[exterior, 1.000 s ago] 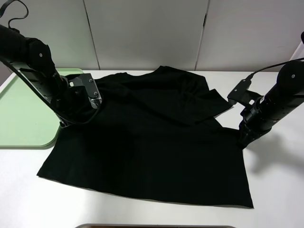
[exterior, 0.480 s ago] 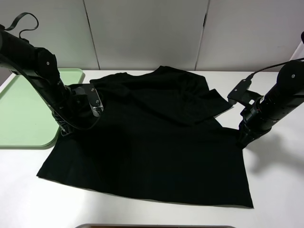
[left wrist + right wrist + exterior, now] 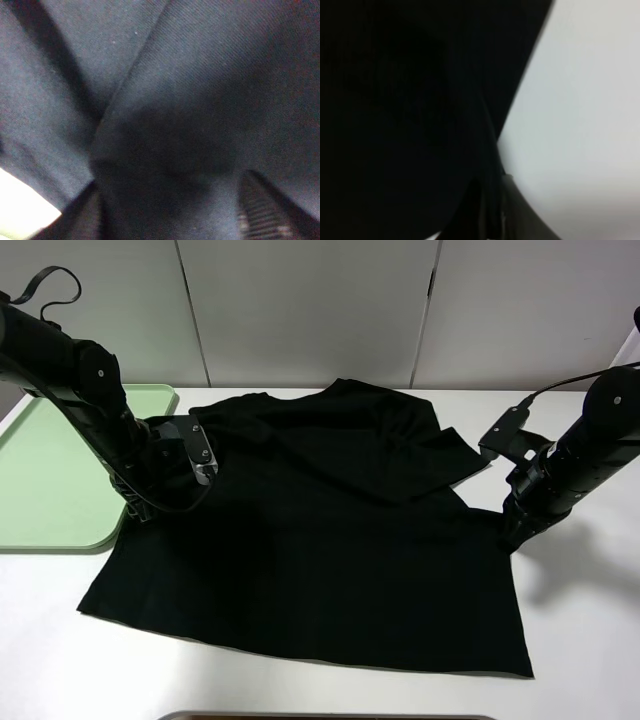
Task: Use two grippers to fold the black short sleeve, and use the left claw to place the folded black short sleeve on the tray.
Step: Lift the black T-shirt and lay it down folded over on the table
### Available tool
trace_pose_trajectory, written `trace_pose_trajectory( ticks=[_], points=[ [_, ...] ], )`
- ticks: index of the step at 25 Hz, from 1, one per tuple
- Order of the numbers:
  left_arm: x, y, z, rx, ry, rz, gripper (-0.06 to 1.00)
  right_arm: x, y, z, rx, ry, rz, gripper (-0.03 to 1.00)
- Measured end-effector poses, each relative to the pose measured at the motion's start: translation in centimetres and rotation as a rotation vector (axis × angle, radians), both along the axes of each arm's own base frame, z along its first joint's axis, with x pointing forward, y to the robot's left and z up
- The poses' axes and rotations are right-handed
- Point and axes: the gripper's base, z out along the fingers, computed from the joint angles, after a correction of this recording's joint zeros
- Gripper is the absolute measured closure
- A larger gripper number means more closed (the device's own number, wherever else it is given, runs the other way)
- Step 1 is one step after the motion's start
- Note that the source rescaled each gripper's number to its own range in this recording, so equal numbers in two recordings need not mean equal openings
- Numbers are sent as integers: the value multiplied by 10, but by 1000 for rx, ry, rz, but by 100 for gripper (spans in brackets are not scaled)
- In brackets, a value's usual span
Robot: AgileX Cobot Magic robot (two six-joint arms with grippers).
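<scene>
The black short sleeve (image 3: 320, 540) lies spread on the white table, with its right sleeve sticking out to the right. My left gripper (image 3: 135, 505) is low at the shirt's left edge. In the left wrist view (image 3: 175, 215) its fingers (image 3: 262, 212) stand wide apart with dark cloth between them. My right gripper (image 3: 510, 535) is down at the shirt's right edge. In the right wrist view (image 3: 492, 217) its jaws look closed on the cloth edge beside bare table. The green tray (image 3: 40, 470) sits at the far left.
The white table (image 3: 580, 640) has bare room to the right and in front of the shirt. A grey panelled wall (image 3: 310, 310) stands behind. A dark object's edge (image 3: 325, 716) shows at the front middle.
My left arm shifted slightly to the right one second ago and has held still since. The right arm and the shirt have not moved.
</scene>
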Motion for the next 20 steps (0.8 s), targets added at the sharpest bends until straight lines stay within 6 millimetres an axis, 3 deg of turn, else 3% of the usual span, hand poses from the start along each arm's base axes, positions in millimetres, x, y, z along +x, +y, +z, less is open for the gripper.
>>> trace_pose_trajectory(
  ticks=[11, 20],
  points=[
    [3, -1, 3, -9, -33, 8, 91, 1, 0, 0, 1, -16, -2, 97],
    [1, 0, 28, -41, -86, 93, 94, 7, 0, 2, 58, -72, -199, 97]
  ],
)
